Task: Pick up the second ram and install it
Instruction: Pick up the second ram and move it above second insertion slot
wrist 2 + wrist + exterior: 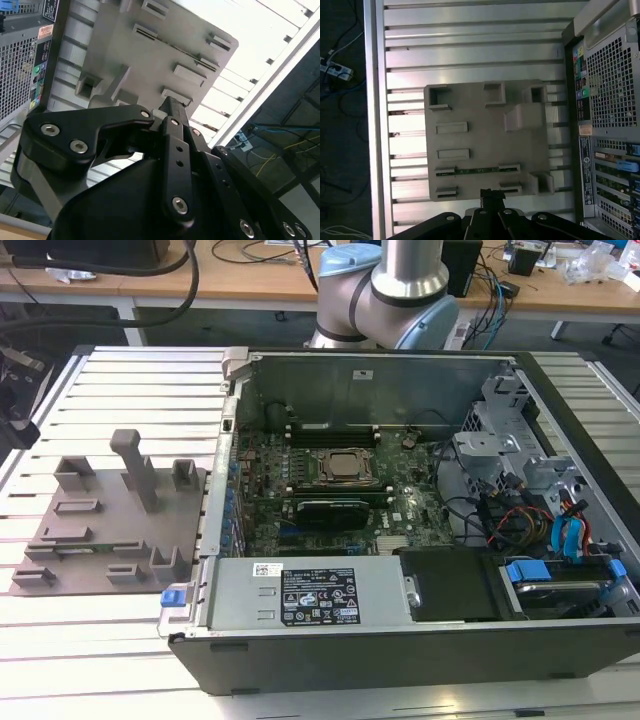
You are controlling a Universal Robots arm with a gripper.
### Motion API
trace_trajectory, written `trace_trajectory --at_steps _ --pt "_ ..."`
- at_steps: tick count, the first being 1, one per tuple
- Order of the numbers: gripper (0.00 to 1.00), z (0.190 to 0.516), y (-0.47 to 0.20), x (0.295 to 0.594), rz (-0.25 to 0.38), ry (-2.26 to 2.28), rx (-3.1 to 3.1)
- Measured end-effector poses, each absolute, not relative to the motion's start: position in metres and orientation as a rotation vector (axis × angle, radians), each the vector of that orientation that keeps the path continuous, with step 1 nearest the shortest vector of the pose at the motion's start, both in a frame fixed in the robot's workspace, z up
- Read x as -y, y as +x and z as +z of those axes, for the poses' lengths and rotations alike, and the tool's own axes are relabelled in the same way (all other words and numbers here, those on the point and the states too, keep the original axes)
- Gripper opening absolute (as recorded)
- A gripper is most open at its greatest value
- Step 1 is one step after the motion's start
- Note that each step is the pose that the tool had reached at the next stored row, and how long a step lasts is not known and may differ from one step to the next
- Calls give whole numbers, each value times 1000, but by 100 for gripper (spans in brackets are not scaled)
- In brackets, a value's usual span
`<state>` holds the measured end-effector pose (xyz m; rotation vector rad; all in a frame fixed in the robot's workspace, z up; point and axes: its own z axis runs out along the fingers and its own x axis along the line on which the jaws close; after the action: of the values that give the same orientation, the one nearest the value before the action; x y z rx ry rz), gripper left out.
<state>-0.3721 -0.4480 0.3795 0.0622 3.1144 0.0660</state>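
The second ram (470,171) is a thin dark-green stick lying on edge between two pairs of holders on the grey tray (480,130). In the first wrist view my gripper (491,194) hangs well above the tray's edge nearest the stick. Its black fingertips are together, with nothing between them. In the second wrist view the gripper (170,104) points down at the same tray (125,55). In the exterior view the tray (100,540) lies left of the open computer case (400,500), whose motherboard holds the CPU socket (345,468).
The tray carries several raised grey blocks, one a tall post (135,468). Ribbed aluminium table (470,50) surrounds it. The case's perforated rear panel (612,80) stands close beside the tray. Cables and drive bays (560,530) fill the case's right end. The arm's base (385,290) rises behind the case.
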Motion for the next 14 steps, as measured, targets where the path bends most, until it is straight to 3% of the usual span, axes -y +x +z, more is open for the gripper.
trace_trajectory --at_steps 14 --pt "10 379 -372 448 73 -622 -3062"
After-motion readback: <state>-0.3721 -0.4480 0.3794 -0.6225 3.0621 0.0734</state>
